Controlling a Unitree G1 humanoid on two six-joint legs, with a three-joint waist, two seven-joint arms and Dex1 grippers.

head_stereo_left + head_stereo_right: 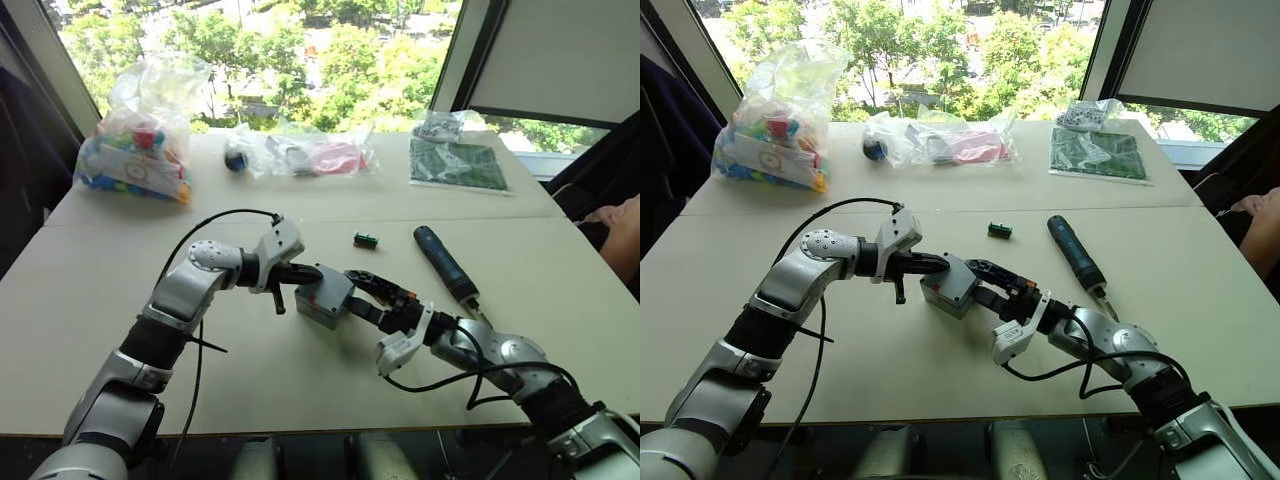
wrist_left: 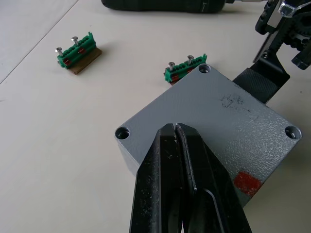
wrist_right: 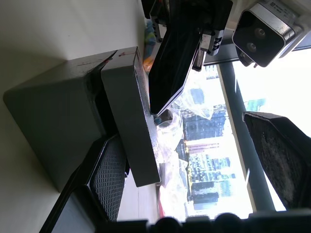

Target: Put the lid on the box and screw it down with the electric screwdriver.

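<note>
1. the box (image 1: 322, 297) sat near the middle of the pale bench (image 1: 300, 380), with the lid (image 2: 214, 121) lying on top of it, a red mark at one edge of the lid
2. the left pincer (image 2: 176, 130) had its two black fingers pressed together, their tips resting on the lid's top face
3. the right pincer (image 1: 352, 292) was spread wide at the box's right side; one ridged finger (image 3: 109, 179) lay against the box wall under the lid's rim, the other stood well apart from it
4. the electric screwdriver (image 1: 446, 264) lay flat on the bench to the right of the box, not held
5. a small green block (image 1: 365, 240) lay just beyond the box, and another green block (image 2: 77, 50) lay near it
6. plastic bags (image 1: 140, 140) sat along the far edge by the window
</note>
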